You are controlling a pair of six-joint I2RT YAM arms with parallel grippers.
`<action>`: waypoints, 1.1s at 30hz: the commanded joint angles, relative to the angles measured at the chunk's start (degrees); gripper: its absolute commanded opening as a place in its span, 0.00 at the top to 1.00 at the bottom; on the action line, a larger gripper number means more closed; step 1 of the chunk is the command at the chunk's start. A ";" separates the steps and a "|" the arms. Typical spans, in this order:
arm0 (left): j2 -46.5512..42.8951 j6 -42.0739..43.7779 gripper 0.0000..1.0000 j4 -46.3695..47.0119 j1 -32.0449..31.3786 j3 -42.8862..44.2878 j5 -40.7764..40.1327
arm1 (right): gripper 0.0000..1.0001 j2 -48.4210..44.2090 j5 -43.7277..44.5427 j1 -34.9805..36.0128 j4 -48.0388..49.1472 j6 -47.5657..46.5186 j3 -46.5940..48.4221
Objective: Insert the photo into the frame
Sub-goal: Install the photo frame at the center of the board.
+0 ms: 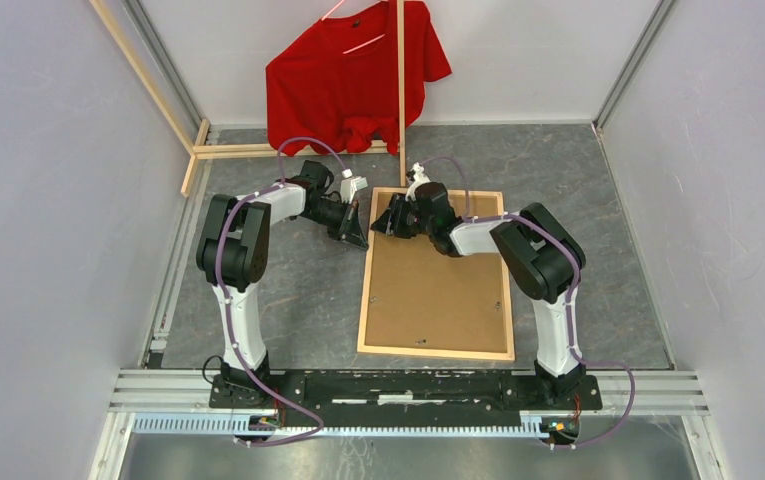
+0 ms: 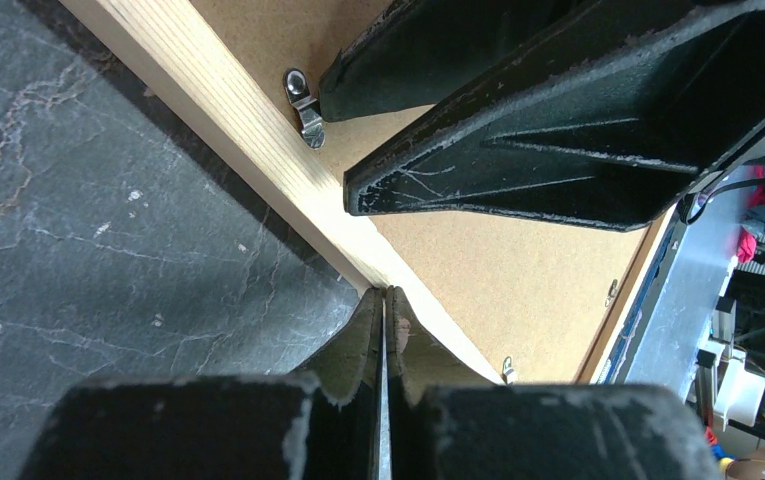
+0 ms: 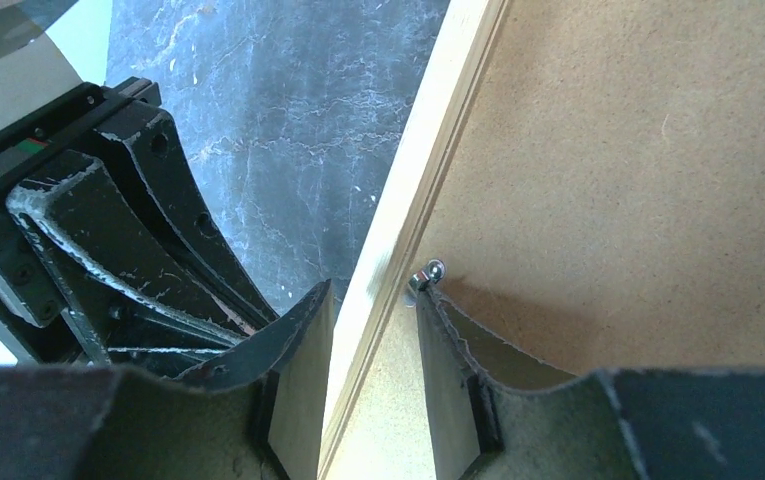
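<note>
1. While the photo is not showing in any view, the frame (image 1: 436,352) is lying face down right of centre in the overhead picture. A brown backing board (image 1: 438,285) is covering its opening, so the print is presumably sitting underneath. Both arms are reaching forward and bending inward over the grey worktop (image 1: 288,310). The left fingers (image 1: 356,232) and right fingers (image 1: 383,222) are meeting at the frame's upper left corner.
2. From the left wrist, the left fingers (image 2: 358,340) are clenched on nothing at bottom centre, their tips pointing at the wooden strip (image 2: 228,110). Whether they are touching it I cannot tell. This arm is probably best used for pressing lightly there, steadying the frame without shifting it.
3. From the right wrist, the right fingers (image 3: 298,340) are standing parted astride the strip at lower centre, not clamping it. The inner one is resting against or just beside a small metal tab (image 3: 428,272). The step seems to be swinging that tab over the board. A low sideways nudge should be sliding it across rather than prying the board up.
</note>
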 commanded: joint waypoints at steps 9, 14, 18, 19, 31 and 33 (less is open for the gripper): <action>-0.46 0.61 0.95 1.41 -0.86 -0.23 -0.75 | 0.58 1.99 3.71 1.39 1.92 4.53 -1.43; -0.61 0.73 0.95 1.43 -0.86 -0.37 -0.70 | 0.60 1.34 6.32 2.68 3.94 8.79 -4.49; -0.79 0.68 0.95 1.38 -0.86 -0.42 -0.71 | 0.59 -1.04 8.66 3.65 4.84 9.49 -7.36; -0.79 0.82 0.95 1.37 -0.86 -0.47 -0.75 | 0.59 -1.38 9.02 3.73 4.74 9.51 -7.64; -0.61 0.92 0.96 1.37 -0.86 -0.64 -0.63 | 0.58 -2.86 11.34 3.71 2.28 7.23 -8.50; -0.85 0.95 0.96 1.38 -0.86 -0.85 -0.75 | 0.58 -2.33 11.76 3.72 2.19 7.10 -8.02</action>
